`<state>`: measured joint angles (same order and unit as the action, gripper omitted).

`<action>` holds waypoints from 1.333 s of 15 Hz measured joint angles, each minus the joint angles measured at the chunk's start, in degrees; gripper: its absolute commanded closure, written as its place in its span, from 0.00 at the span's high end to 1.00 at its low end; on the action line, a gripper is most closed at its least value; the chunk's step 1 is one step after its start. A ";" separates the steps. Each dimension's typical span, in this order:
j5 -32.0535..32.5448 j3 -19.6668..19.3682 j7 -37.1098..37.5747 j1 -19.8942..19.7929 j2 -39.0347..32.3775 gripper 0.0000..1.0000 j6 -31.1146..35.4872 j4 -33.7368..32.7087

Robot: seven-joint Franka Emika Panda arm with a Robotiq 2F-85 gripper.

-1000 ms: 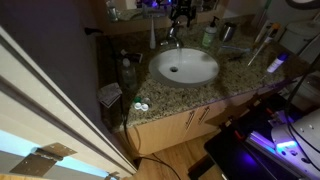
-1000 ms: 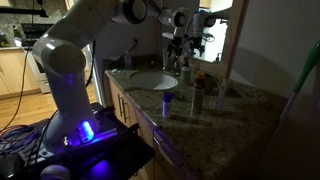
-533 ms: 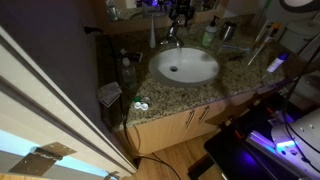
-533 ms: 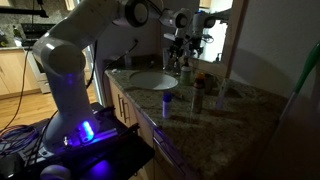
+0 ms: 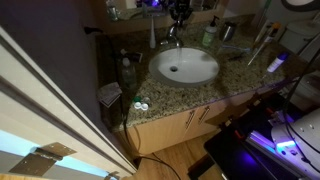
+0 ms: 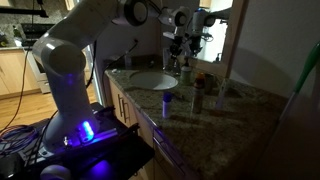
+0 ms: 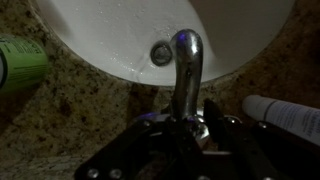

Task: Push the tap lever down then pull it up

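Note:
The wrist view looks down the chrome curved spout (image 7: pixel 185 70) into the white oval basin (image 7: pixel 100 30). At the spout's base, the short shiny tap lever (image 7: pixel 198 131) sits between my dark fingers (image 7: pixel 213 120). My gripper (image 7: pixel 193 124) is closing on the lever. In both exterior views the gripper (image 5: pixel 178 14) (image 6: pixel 181 44) hangs right over the small faucet (image 5: pixel 172 36) (image 6: pixel 184 64) at the back rim of the basin (image 5: pixel 185 67) (image 6: pixel 150 80). The lever itself is hidden by the gripper there.
A green bottle (image 7: pixel 20 62) (image 5: pixel 208 36) stands beside the faucet on the granite counter (image 5: pixel 230 80). A white tube (image 7: pixel 285 115) lies on the other side. Small bottles (image 5: pixel 126 70) crowd the counter's end, and a cup (image 6: pixel 167 100) stands near its back.
The jaws are closing around the tap lever; the arm itself has barely moved.

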<state>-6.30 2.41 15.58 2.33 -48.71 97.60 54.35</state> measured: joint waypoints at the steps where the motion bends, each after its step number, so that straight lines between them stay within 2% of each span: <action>1: 0.27 0.00 -0.04 0.11 0.03 0.07 0.03 0.04; 12: 0.77 1.13 -7.76 1.48 -0.14 0.07 -3.80 3.54; 17: 2.30 1.14 -8.55 4.26 -0.65 0.07 -14.57 7.83; 18: 3.35 1.06 -8.54 4.85 -1.14 0.54 -16.20 8.68; 20: 5.35 0.86 -8.49 5.81 -2.08 0.61 -17.87 10.20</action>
<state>-0.95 3.27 7.09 8.14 -50.79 79.73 64.54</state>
